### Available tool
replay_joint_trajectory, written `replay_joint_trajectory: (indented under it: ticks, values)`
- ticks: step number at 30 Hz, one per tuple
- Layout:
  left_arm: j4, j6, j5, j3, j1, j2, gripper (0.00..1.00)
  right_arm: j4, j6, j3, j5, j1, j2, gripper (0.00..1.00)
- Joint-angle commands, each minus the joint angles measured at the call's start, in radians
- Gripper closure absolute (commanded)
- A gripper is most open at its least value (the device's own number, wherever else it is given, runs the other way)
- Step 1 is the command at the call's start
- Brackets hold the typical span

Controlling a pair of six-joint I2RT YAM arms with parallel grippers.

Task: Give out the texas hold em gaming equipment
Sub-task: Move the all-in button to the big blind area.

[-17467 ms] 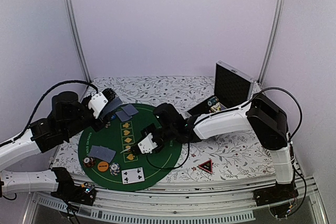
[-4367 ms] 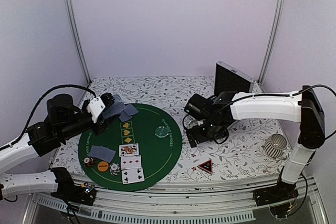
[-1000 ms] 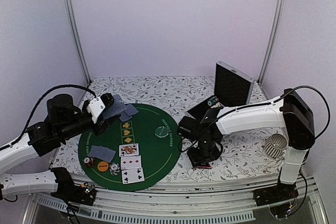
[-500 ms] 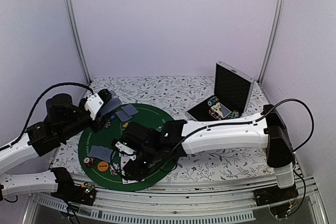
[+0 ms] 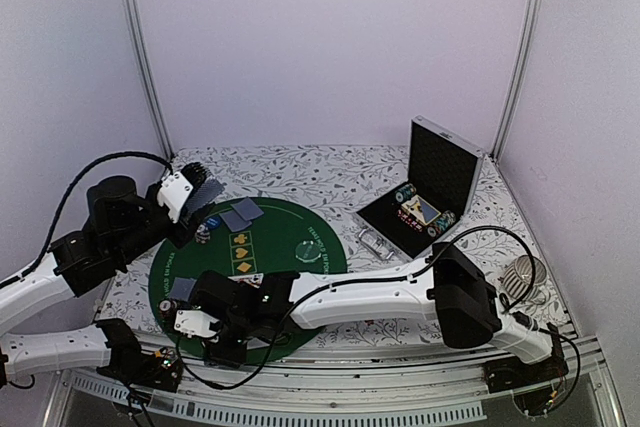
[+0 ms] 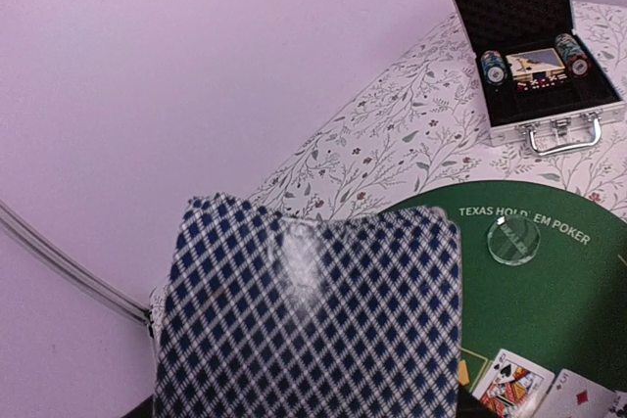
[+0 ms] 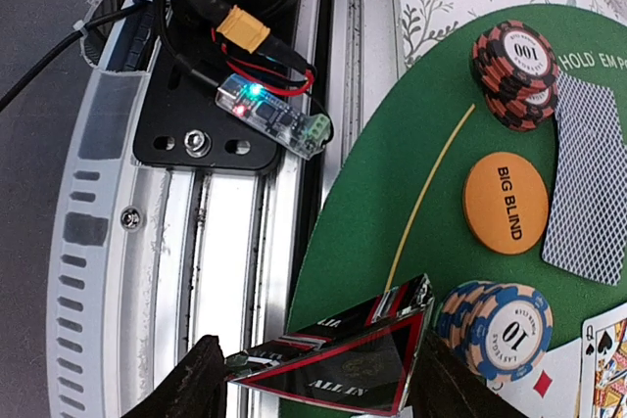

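Green poker mat (image 5: 290,232), floral tablecloth (image 5: 300,172): left gripper (image 5: 192,193) clamps blue-checked playing cards (image 6: 309,310); right gripper (image 7: 318,384) pinches red-black triangle token (image 7: 343,364) at mat's edge.

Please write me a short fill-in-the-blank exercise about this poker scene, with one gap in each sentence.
1. The red-black token held by the right gripper has the shape of a ___.
2. The orange disc reads BIG ___.
3. The left gripper holds cards with ___-and-white checked backs.
Missing words: triangle; BLIND; blue.
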Motion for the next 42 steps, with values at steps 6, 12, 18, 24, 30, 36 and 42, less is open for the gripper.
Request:
replay_joint_trajectory:
  ticks: [6, 12, 18, 24, 30, 36, 42]
  values:
    - [0.035, -0.014, 0.005, 0.014, 0.017, -0.001, 0.45, 0.081, -0.129, 0.102, -0.069, 0.007, 0.077, 0.59]
    - [0.034, -0.015, 0.010, 0.014, 0.018, 0.001, 0.45, 0.089, -0.138, 0.130, -0.052, 0.008, 0.114, 0.57]
    - [0.031, -0.018, 0.017, 0.014, 0.019, 0.005, 0.45, 0.100, -0.154, 0.186, 0.021, 0.005, 0.155, 0.56]
    - [0.030, -0.018, 0.021, 0.014, 0.020, 0.003, 0.45, 0.110, -0.154, 0.195, 0.071, -0.001, 0.172, 0.52]
    - [0.027, -0.017, 0.030, 0.016, 0.021, 0.004, 0.45, 0.122, -0.159, 0.196, 0.069, -0.003, 0.184, 0.44]
    - [0.028, -0.018, 0.033, 0.015, 0.021, 0.002, 0.45, 0.133, -0.160, 0.196, 0.077, -0.003, 0.186, 0.35]
    - [0.027, -0.018, 0.042, 0.014, 0.021, 0.002, 0.45, 0.135, -0.159, 0.196, 0.095, -0.003, 0.180, 0.24]
